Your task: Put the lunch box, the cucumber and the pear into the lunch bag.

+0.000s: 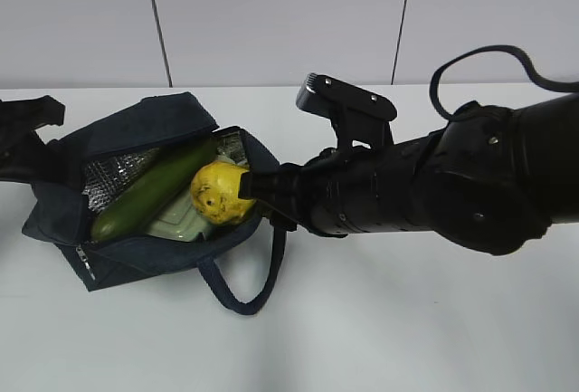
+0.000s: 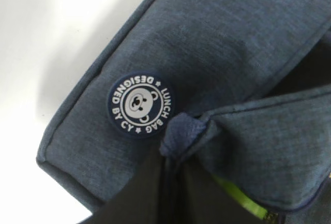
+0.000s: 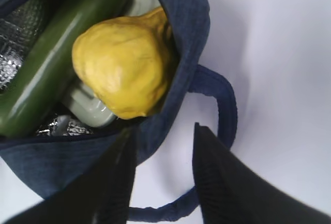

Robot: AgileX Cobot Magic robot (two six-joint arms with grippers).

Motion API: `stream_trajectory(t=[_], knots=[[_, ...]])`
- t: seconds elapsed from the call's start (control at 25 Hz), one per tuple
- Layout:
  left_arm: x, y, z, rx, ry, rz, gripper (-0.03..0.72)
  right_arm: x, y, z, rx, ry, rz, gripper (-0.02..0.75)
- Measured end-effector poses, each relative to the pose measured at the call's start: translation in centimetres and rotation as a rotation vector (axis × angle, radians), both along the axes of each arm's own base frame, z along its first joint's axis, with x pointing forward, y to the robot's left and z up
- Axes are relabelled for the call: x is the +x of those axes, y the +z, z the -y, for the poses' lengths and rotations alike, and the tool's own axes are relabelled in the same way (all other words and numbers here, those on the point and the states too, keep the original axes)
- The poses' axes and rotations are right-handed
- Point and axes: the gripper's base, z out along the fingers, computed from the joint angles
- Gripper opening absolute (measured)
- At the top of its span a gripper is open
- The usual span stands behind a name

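Three items are called for, and all three now sit inside the lunch bag (image 1: pixel 136 261), which lies open on the white table (image 1: pixel 407 320) with its foil lining showing. At the bottom is the lunch box (image 1: pixel 176 220), of which only a patch of pale green lid is visible. Across it lies the cucumber (image 1: pixel 149 191), running diagonally from the near left corner toward the far side. Resting on the lid beside the cucumber and against the bag's right wall is the pear (image 1: pixel 217 191) (it pokes above the rim a little).

In its own wrist view the right gripper (image 3: pixel 163 175) has its jaws spread apart with nothing between them, hanging just outside the bag's wall, above the looped strap handle (image 3: pixel 222 110); the pear is free of it. As for the left gripper, its wrist view shows only navy fabric, a round bear badge (image 2: pixel 140 106) and a pinched fold of fabric near the lower edge, but it is closed on the fabric and seems to be holding the bag steady.

By my judgement the packing itself is finished; what remains is for the right gripper to move in to the bag and close again.
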Motion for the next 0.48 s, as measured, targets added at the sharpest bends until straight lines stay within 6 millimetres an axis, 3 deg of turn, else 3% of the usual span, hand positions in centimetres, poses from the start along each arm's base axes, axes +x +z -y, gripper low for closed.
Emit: stream_trajectory(t=[0.48], knots=[[0.0,0.0,0.0,-0.002,-0.002,-0.005,0.005,0.9,-2.2,-0.9,0.150,-0.108,-0.067,0.339]])
